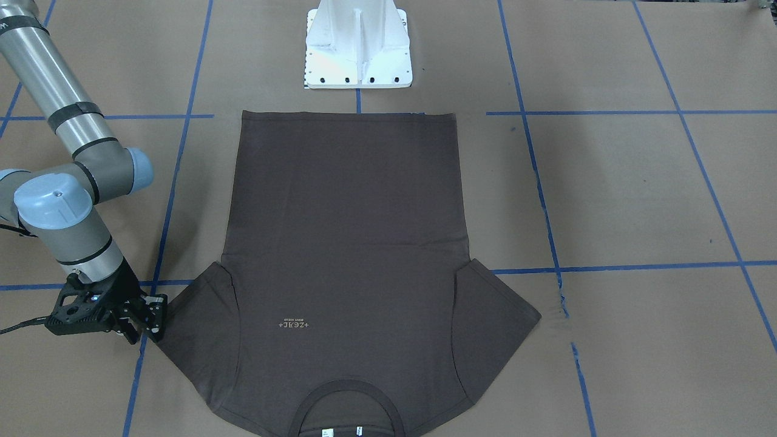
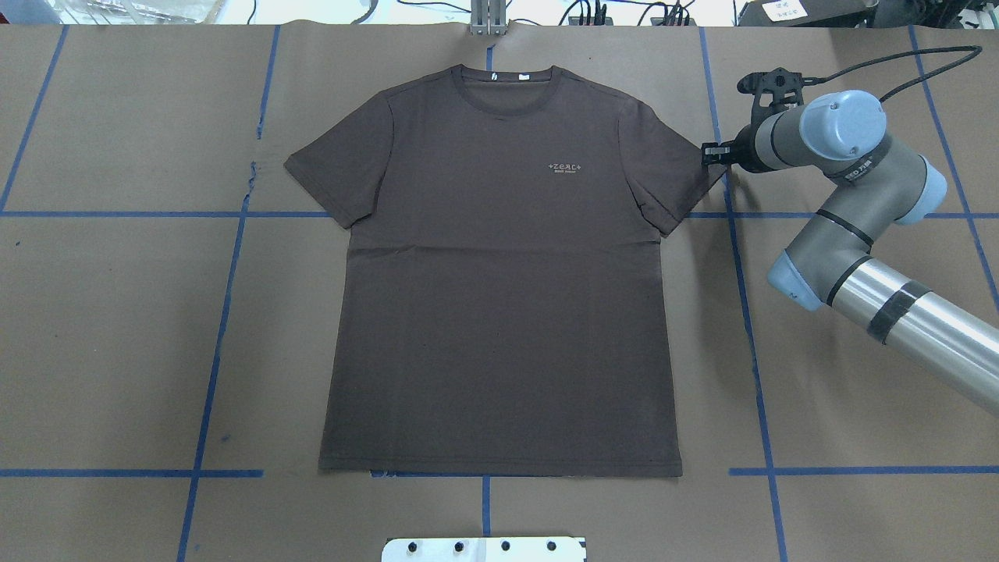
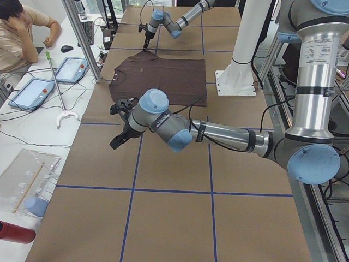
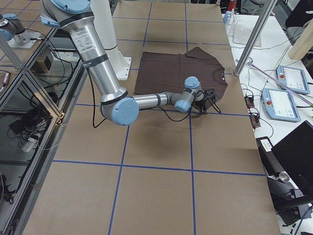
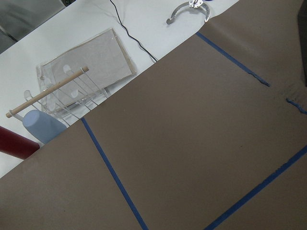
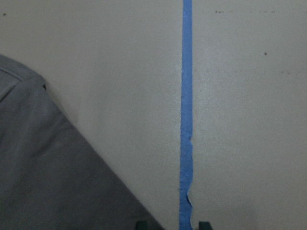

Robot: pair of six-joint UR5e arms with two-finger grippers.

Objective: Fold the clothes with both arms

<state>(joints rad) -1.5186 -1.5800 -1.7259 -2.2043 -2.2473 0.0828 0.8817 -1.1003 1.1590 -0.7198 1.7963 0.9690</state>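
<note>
The brown T-shirt lies flat on the desk, collar far. Soft and light, it should be pinched at a sleeve hem. The right gripper, jaws seemingly apart, is just beside the right sleeve; the left gripper is well above the desk; whether it is open, one cannot tell

A robotics lab: a robot arm over a paper-covered bench gridded in blue tape (control tablets alongside).
</note>
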